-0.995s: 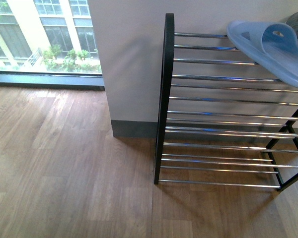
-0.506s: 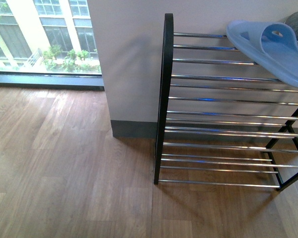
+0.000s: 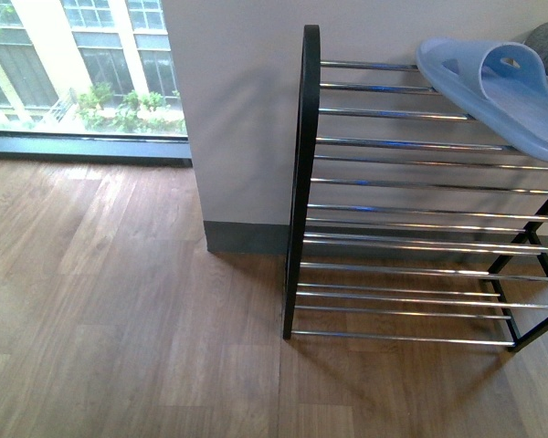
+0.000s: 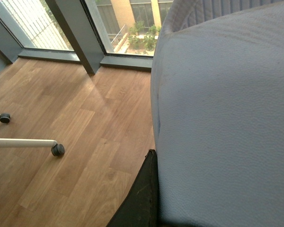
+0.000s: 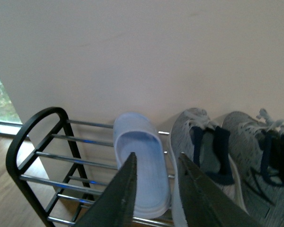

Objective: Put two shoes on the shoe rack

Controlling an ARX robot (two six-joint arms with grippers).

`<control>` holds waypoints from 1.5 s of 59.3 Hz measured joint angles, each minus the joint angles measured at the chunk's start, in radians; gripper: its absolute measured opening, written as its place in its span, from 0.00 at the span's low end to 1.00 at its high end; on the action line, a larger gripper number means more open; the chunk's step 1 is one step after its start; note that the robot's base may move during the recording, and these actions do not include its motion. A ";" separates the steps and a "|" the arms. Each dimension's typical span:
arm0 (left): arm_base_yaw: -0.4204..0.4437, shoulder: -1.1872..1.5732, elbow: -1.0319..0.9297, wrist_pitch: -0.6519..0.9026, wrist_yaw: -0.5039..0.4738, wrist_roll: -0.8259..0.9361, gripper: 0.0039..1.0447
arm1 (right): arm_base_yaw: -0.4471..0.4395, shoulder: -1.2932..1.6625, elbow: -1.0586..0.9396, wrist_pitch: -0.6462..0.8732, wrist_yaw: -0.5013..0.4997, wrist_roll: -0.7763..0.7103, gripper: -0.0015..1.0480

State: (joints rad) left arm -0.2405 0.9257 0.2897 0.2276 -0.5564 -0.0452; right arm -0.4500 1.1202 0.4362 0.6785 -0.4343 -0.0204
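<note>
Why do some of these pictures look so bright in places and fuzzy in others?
Front view: daylight from the window washes out the buildings outside, and the chrome bars of the black-framed shoe rack catch glare. Left wrist view: a pale grey cushioned surface fills the right half of the frame at close range. Right wrist view: the right gripper is soft, too near the lens.

Open multi-tier shoe rack (image 3: 303,182): matt black frame at frame centre, glossy chrome metal bars mirroring the light. Pale blue slipper (image 3: 493,87), upper right of front view: smooth, plastic-like, faintly sheened. Two grey knit sneakers (image 5: 227,156), right of right wrist view: rough cloth uppers, dark fabric tongues. Brown wood-grain plank floor (image 3: 110,301): smooth, satin. Pale wall (image 3: 237,109): matt. Large pale grey-blue surface (image 4: 227,118), right of left wrist view: finely grained, leather-like, matt.
</note>
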 joint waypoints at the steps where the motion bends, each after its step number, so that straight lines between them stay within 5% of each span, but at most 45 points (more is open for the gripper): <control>1: 0.000 0.000 0.000 0.000 0.000 0.000 0.02 | 0.015 -0.019 -0.025 0.002 0.016 0.003 0.20; 10: 0.000 0.000 0.000 0.000 -0.001 0.000 0.02 | 0.091 -0.116 -0.129 0.002 0.090 0.004 0.02; 59: 0.000 0.000 0.000 0.000 -0.001 0.000 0.02 | 0.441 -0.612 -0.394 -0.220 0.423 0.010 0.02; 89: 0.000 0.000 0.000 0.000 -0.001 0.000 0.02 | 0.446 -0.832 -0.417 -0.388 0.435 0.010 0.02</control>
State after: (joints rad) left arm -0.2405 0.9257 0.2897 0.2276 -0.5575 -0.0452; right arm -0.0036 0.2882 0.0189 0.2901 0.0002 -0.0105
